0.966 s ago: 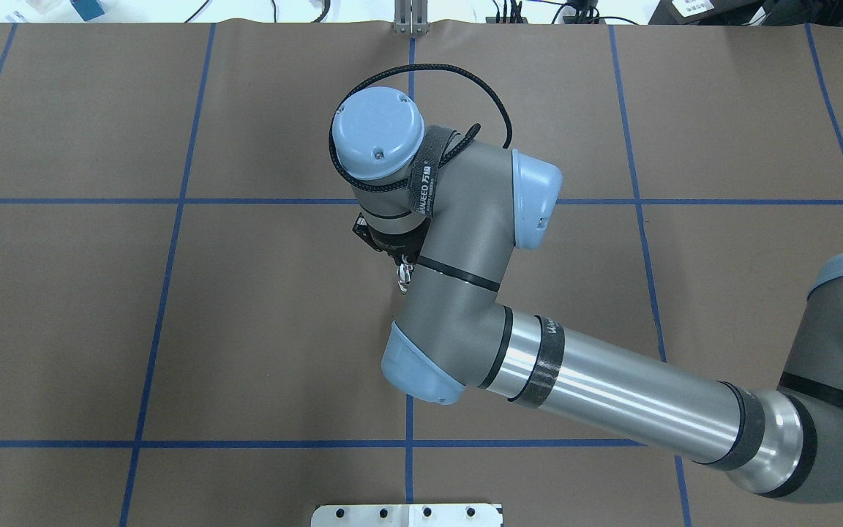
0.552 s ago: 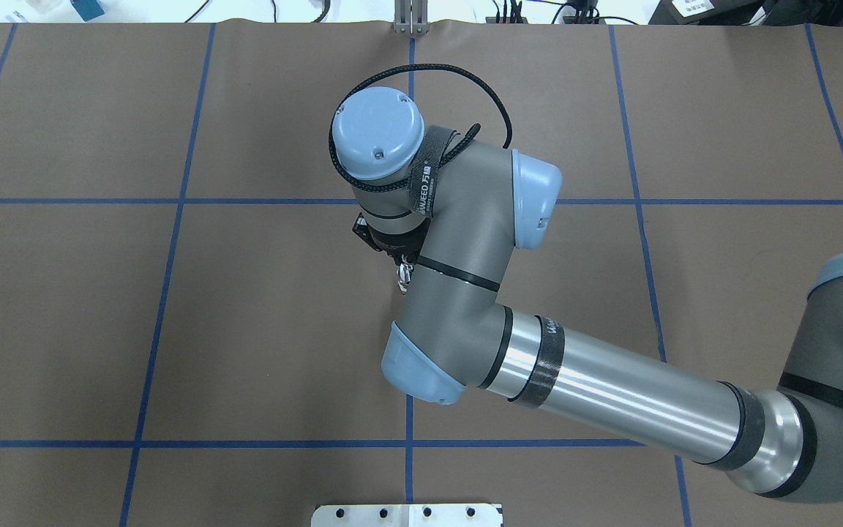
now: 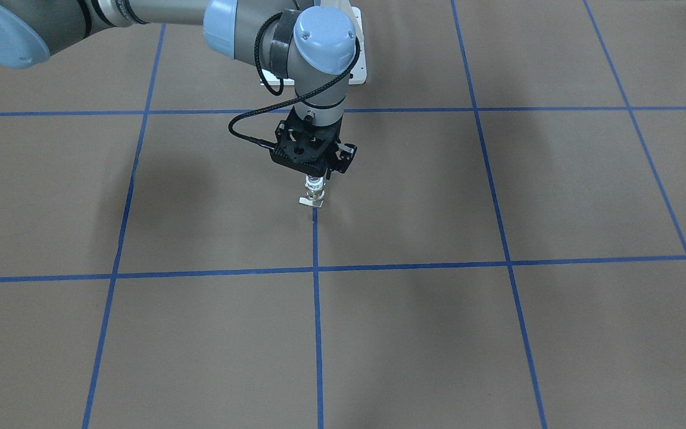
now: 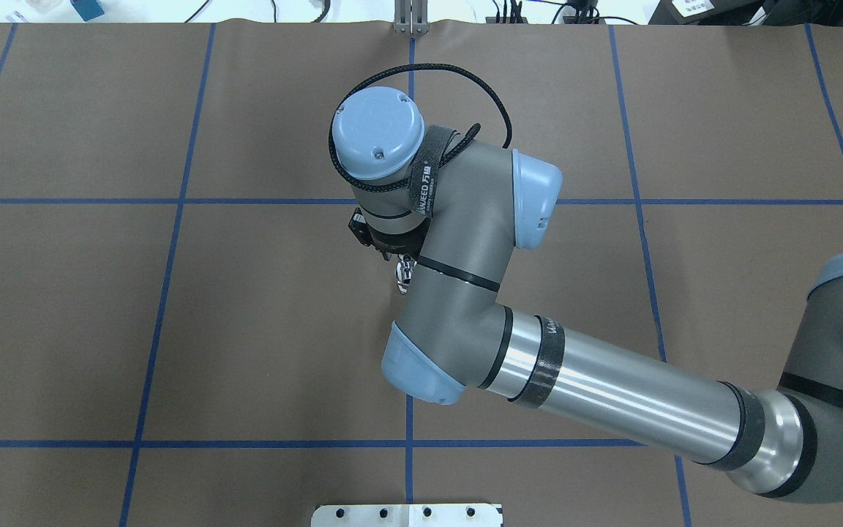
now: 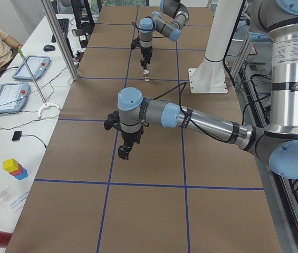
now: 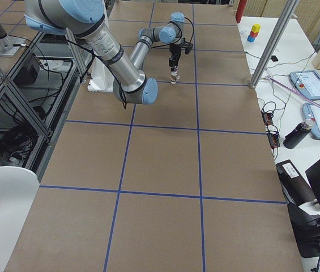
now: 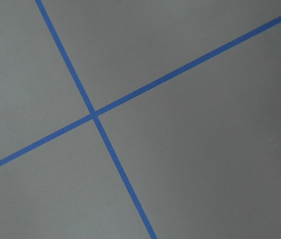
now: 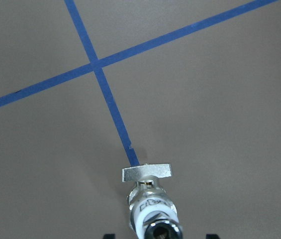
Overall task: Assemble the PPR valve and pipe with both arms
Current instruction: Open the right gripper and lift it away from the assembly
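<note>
The white PPR valve (image 8: 152, 206) stands upright on the brown table (image 3: 498, 333) at a blue tape line's end. Its flat grey lever handle (image 8: 146, 173) is at the lower end, and a shiny metal part, seemingly the pipe (image 8: 163, 230), sits on the upper end. It also shows in the front view (image 3: 314, 195) and the overhead view (image 4: 405, 277). My right gripper (image 3: 314, 176) hangs just above it, pointing down. Its black fingertips (image 8: 110, 236) stand apart, clear of the valve. My left gripper (image 5: 123, 153) points down over bare table, far from the valve. It is open.
The white flanged pedestal (image 4: 407, 514) stands at the table's near edge behind the valve. Blue tape lines (image 7: 94, 115) divide the table into squares. A side bench with tablets (image 5: 25, 68) and coloured blocks (image 5: 14, 167) runs along the far side.
My right gripper's black fingers have opened wider, while the valve stays where it was. The arm has otherwise not moved.
</note>
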